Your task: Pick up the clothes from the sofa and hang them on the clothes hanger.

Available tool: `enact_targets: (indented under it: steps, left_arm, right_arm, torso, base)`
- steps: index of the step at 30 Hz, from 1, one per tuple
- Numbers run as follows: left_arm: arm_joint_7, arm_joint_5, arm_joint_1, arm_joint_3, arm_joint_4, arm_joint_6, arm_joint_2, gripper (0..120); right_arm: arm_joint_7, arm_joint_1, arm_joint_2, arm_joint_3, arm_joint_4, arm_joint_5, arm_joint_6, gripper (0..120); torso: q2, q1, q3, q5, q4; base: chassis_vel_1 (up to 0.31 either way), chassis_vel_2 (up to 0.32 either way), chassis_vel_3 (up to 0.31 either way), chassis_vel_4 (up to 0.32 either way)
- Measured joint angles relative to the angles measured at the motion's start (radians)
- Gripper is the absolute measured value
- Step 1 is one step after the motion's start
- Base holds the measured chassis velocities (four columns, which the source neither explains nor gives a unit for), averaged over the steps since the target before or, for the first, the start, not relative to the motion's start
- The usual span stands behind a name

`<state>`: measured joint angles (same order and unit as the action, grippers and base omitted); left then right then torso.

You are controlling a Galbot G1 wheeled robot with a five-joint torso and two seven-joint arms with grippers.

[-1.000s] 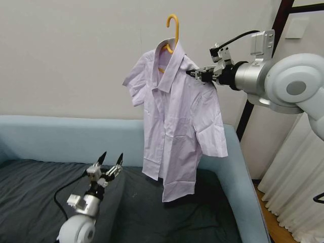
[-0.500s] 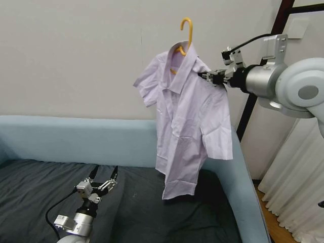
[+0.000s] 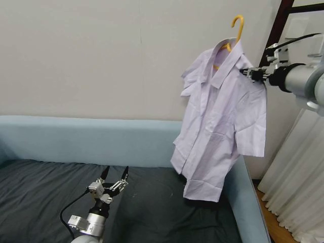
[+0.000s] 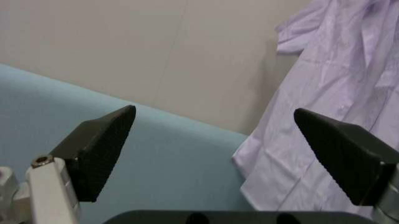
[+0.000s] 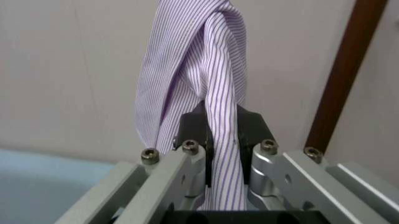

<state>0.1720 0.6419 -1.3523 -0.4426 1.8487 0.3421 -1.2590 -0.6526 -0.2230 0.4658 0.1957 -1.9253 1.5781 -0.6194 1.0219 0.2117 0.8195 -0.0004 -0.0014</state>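
Above the sofa [image 3: 126,142], right end effector [image 3: 251,74] clamped on shirt [image 3: 223,121], hanger [image 3: 237,25] seemingly inside, dark post [image 3: 278,25] behind, left end effector [image 3: 116,172] splayed.

Silver-grey right arm [image 3: 302,81], black cable [image 3: 296,38], left gripper [image 3: 116,171] with black ridged wedge fingers [image 4: 103,149], silver screws [image 5: 190,147]

No text, label, brand, number or sign can be read anywhere.

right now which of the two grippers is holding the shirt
The right gripper, raised at the shoulder of the purple striped shirt with its jaws shut on the fabric. The left gripper sits low over the sofa, jaws open and empty.
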Motion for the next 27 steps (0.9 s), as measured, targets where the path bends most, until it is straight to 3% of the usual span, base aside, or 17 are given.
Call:
enact_targets:
  steps: [7, 13, 27]
  left_arm:
    - [-0.001, -0.012, -0.034, -0.007, 0.032, 0.007, -0.027, 100]
    - [-0.003, -0.018, -0.049, -0.007, 0.044, 0.008, -0.035, 100]
    - [-0.027, -0.03, -0.015, 0.044, 0.015, 0.006, -0.057, 100]
  right_arm:
    - [-0.046, 0.052, 0.041, -0.073, 0.018, -0.172, 0.044, 7]
    - [-0.025, 0.128, 0.017, -0.162, 0.024, -0.257, 0.044, 7]
    - [0.037, 0.271, -0.172, -0.273, -0.039, -0.282, 0.052, 7]
  torso:
    - [0.0, 0.0, 0.0, -0.0001, 0.0005]
    - [0.0, 0.0, 0.0, 0.0, 0.0003]
    - [0.0, 0.0, 0.0, -0.0001, 0.0002]
  base:
    - [0.0, 0.0, 0.0, 0.0]
    - [0.0, 0.0, 0.0, 0.0]
    - [0.0, 0.0, 0.0, 0.0]
